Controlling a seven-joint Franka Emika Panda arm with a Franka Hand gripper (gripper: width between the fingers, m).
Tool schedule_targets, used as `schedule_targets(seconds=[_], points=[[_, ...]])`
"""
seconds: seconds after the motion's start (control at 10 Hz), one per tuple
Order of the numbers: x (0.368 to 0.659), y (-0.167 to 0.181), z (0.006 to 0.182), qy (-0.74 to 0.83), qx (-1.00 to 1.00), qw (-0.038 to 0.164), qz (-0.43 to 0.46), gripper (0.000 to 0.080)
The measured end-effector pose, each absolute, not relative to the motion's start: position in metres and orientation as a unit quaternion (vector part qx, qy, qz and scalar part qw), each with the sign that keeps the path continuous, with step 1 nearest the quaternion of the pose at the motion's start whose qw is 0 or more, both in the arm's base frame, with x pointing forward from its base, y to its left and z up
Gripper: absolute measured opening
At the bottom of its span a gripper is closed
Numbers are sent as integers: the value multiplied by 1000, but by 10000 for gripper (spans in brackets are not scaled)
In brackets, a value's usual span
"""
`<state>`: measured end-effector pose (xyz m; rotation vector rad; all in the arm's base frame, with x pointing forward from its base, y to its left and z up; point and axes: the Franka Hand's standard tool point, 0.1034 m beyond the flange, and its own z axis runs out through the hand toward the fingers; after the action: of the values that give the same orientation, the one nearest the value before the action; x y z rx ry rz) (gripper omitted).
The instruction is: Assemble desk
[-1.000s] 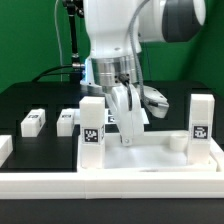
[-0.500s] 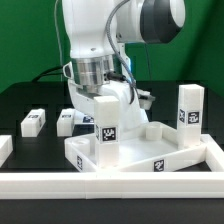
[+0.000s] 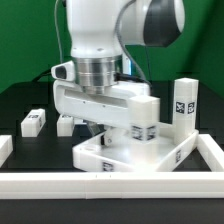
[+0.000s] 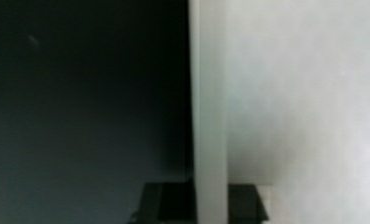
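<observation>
The desk's white panel [image 3: 130, 155] lies on the black table with one corner turned toward the front. Two white tagged legs [image 3: 183, 103] [image 3: 146, 118] stand upright in its sockets. My gripper [image 3: 98, 132] reaches down onto the panel's raised rim, and the wide hand body above hides most of the fingers. In the wrist view the rim [image 4: 207, 100] runs as a thin white strip between my dark fingertips [image 4: 168, 202], and my gripper [image 4: 208, 202] is shut on it. The panel's white face [image 4: 297, 110] fills one side of that view.
Two loose tagged legs [image 3: 32, 121] [image 3: 66, 123] lie on the table at the exterior view's left. A long white border rail [image 3: 100, 185] runs along the front, with side rails at the left [image 3: 4, 148] and right [image 3: 213, 150]. A green wall stands behind.
The hand has turned about its vertical axis and the panel has turned with it. The left leg swung toward the exterior view's right, so both legs now stand close together.
</observation>
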<state>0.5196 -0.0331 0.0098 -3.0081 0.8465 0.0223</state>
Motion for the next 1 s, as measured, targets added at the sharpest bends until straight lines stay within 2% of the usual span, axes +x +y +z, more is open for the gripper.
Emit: schedule_targets(seconds=[0.4,0.7,1.0], points=[[521,-37,10,144,-990,6,5,64],[542,-39,16,21,-1000,3,-3,64],[541,-43,14,-76,-997,-4,-2,63]])
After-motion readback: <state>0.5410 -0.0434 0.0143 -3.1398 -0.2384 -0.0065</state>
